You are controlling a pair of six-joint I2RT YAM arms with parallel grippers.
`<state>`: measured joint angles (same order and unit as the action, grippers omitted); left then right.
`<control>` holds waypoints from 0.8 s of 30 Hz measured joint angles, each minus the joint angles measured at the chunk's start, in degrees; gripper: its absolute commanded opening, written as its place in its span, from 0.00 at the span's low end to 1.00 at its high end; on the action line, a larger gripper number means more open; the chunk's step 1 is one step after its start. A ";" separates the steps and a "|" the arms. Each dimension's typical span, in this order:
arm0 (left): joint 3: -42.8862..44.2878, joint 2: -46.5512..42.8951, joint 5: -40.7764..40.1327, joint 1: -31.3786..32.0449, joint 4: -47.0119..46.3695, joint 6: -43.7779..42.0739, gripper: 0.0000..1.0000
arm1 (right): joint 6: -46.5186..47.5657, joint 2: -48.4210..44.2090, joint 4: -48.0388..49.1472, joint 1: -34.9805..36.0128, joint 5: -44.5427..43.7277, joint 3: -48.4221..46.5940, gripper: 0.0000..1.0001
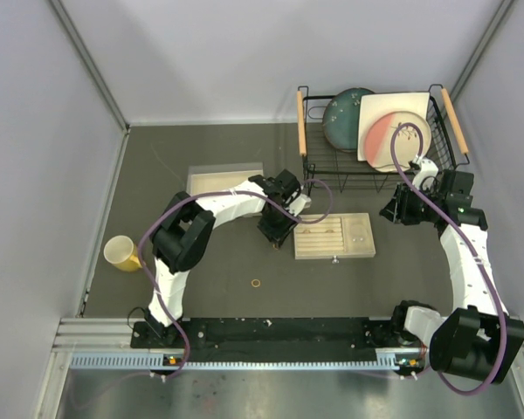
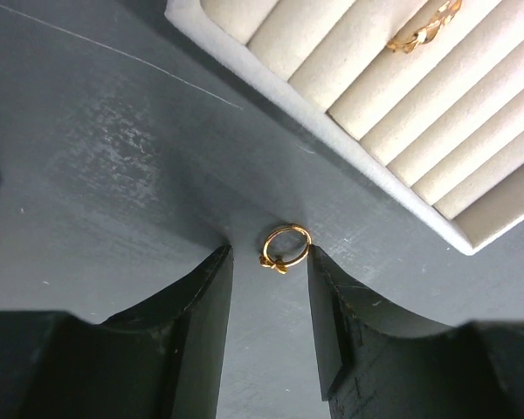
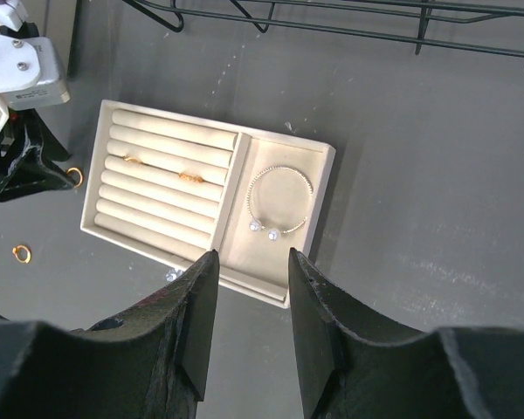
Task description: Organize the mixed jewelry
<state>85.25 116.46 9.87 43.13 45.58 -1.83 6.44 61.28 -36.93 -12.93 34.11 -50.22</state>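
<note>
**Hovering over a loose ring beside the tray's left rim**

Your left gripper [image 2: 269,255] is low over the dark table [image 1: 210,297], near its middle and just off the left rim of the beige jewelry tray [image 2: 314,131]. Its jaws stand partly apart and hold nothing. A small gold ring with a knot [image 2: 275,262] lies flat on the table right at the fingertips, in the gap between them. You cannot tell from the wrist view whether the right-hand finger [image 2: 325,288] touches it.

Your right gripper [image 3: 251,260] hangs in the air to the right of the tray with its jaws partly apart and nothing between them.

In the tray's ridged left compartment, two gold rings [image 3: 133,160] [image 3: 190,177] sit in the slots, one near the left end and one near the middle. The silver wire bracelet [image 3: 279,202] lies flat in the plain right compartment.

One more gold ring [image 1: 257,283] lies alone on the table, toward the near edge and well apart from the tray.

A yellow cup [image 1: 120,253] stands at the left edge. A black wire dish rack [image 1: 332,166] with plates occupies the far right corner. A shallow beige lid or second tray [image 1: 224,179] lies toward the far edge.
</note>
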 measured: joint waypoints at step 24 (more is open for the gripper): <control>-0.26 0.46 0.50 -1.38 -0.98 0.74 0.35 | 0.02 0.04 0.00 0.00 0.00 0.00 0.38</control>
<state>84.99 116.92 10.37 41.76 44.60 -1.08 6.46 61.32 -36.93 -12.93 34.11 -50.22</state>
